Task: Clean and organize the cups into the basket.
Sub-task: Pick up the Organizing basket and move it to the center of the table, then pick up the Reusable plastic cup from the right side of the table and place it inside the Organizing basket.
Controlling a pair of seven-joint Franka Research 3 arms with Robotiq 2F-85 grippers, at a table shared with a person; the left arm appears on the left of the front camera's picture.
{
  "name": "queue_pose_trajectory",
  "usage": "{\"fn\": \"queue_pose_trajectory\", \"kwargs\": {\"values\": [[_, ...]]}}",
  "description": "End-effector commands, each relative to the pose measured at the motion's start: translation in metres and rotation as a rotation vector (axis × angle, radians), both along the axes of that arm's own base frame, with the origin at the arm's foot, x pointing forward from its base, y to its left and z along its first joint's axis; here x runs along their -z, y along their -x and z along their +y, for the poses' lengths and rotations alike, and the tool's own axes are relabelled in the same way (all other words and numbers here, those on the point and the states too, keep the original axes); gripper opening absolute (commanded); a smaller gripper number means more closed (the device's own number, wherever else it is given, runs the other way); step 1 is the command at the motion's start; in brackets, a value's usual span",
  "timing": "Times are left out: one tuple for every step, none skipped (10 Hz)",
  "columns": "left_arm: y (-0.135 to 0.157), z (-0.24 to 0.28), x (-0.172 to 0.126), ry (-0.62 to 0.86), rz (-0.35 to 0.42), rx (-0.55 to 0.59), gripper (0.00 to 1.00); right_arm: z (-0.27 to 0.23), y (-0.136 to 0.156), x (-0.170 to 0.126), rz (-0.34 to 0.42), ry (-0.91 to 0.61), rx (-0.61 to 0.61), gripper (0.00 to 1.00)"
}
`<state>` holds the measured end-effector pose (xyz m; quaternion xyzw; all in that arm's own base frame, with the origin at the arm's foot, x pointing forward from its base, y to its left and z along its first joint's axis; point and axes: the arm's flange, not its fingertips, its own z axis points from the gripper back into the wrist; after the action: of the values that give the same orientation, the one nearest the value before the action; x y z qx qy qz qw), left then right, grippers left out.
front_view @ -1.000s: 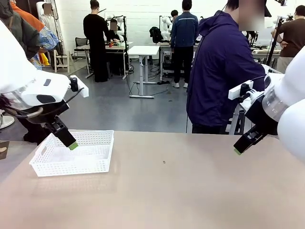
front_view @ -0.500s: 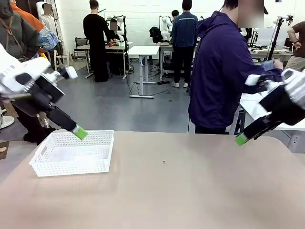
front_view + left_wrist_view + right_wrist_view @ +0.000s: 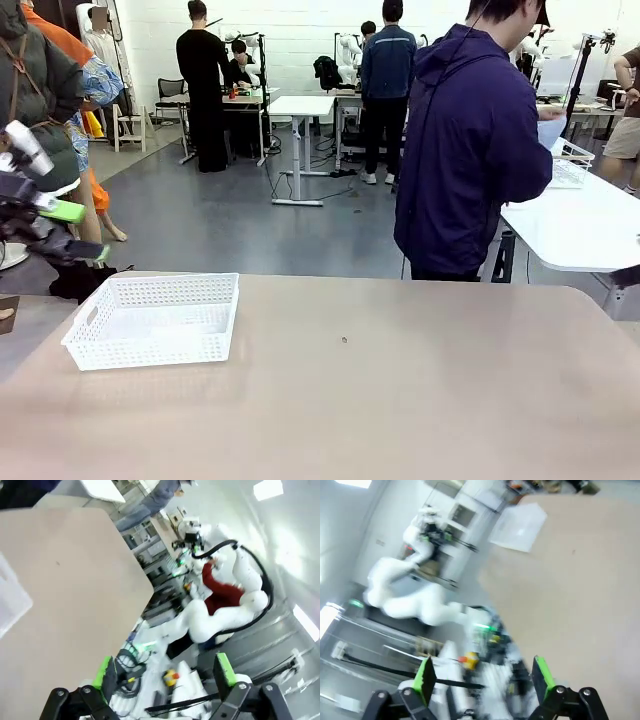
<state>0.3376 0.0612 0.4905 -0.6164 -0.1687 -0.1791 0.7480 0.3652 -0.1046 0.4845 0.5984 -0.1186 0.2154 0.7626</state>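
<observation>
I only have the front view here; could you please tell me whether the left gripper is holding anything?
Observer: No; the left wrist view shows the left gripper open, with nothing between its jaws.
Operator: Thank you. And the right gripper?
Observer: Its own wrist view shows the right gripper open and empty as well.
Operator: What does that camera look at?
Observer: Past the table toward another robot arm, well ahead of the gripper.
</observation>
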Motion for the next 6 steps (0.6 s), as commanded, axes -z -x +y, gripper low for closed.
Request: {"fn": "queue_pose_trajectory", "kwargs": {"values": [[-0.001, 0.042, 0.017, 0.076, 0.225, -0.181, 1.0, -0.049, -0.029, 0.026, 0.32, -0.192, 0.088, 1.0], [0.008, 0.065, 0.021, 0.094, 0.239, -0.214, 1.0, -0.072, -0.027, 0.038, 0.344, -0.235, 0.149, 1.0], [0.016, 0.086, 0.022, 0.114, 0.25, -0.24, 1.0, -0.092, -0.023, 0.046, 0.355, -0.286, 0.185, 1.0], [0.03, 0.104, 0.022, 0.11, 0.257, -0.271, 1.0, -0.109, -0.013, 0.048, 0.356, -0.312, 0.217, 1.0], [0.046, 0.122, 0.021, 0.105, 0.261, -0.299, 1.0, -0.127, 0.001, 0.047, 0.348, -0.329, 0.248, 1.0], [0.058, 0.138, 0.018, 0.101, 0.26, -0.324, 1.0, -0.138, 0.015, 0.044, 0.341, -0.321, 0.285, 1.0]]}}
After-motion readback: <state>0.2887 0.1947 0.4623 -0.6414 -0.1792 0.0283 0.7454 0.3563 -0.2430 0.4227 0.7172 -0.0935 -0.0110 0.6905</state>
